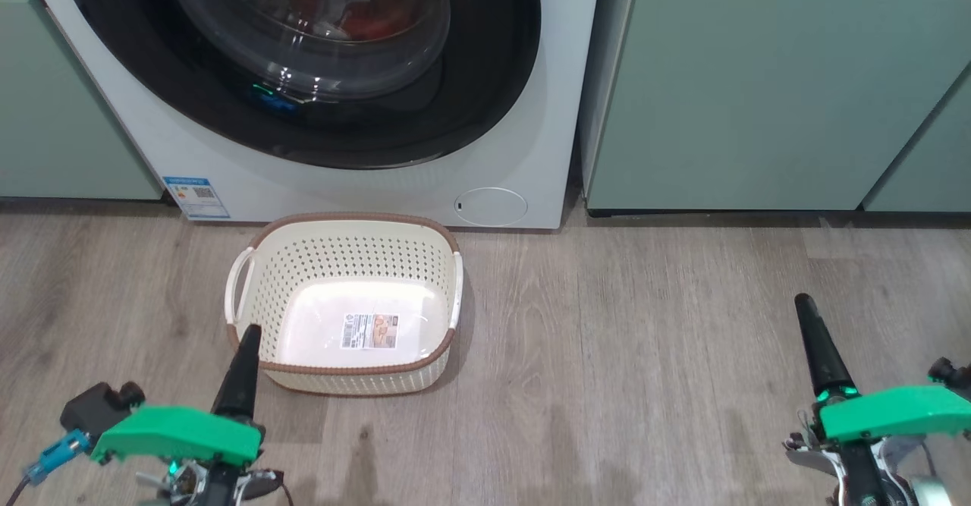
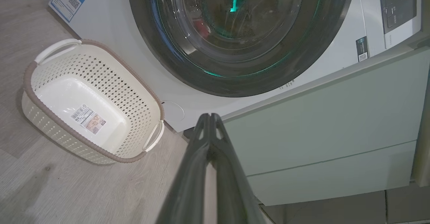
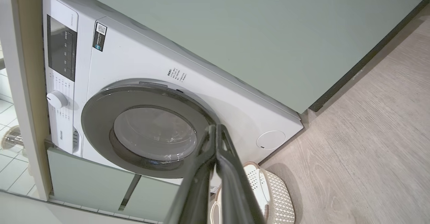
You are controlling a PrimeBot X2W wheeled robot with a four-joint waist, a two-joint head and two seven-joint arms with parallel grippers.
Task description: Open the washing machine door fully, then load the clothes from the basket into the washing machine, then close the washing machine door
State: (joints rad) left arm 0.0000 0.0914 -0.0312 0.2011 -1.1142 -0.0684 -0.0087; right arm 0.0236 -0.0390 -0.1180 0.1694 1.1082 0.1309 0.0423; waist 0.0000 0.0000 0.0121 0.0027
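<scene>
door (image 1: 485, 73) lies flush on the washer (image 1: 531, 172) front, top centre of head view: drum mouth blocked. basket (image 1: 341, 259) on the floor (image 1: 645, 324) just in front of washer, centre-left; top open, inside bare down to a label (image 1: 369, 331), free to reach in from above. left gripper (image 1: 250, 331) tip overlaps basket's near-left rim, lower left. wide bare floor from centre to right edge, w/ right gripper (image 1: 802, 303) at lower right. green cabinets (image 1: 758, 81) wall off upper right & upper left.
</scene>
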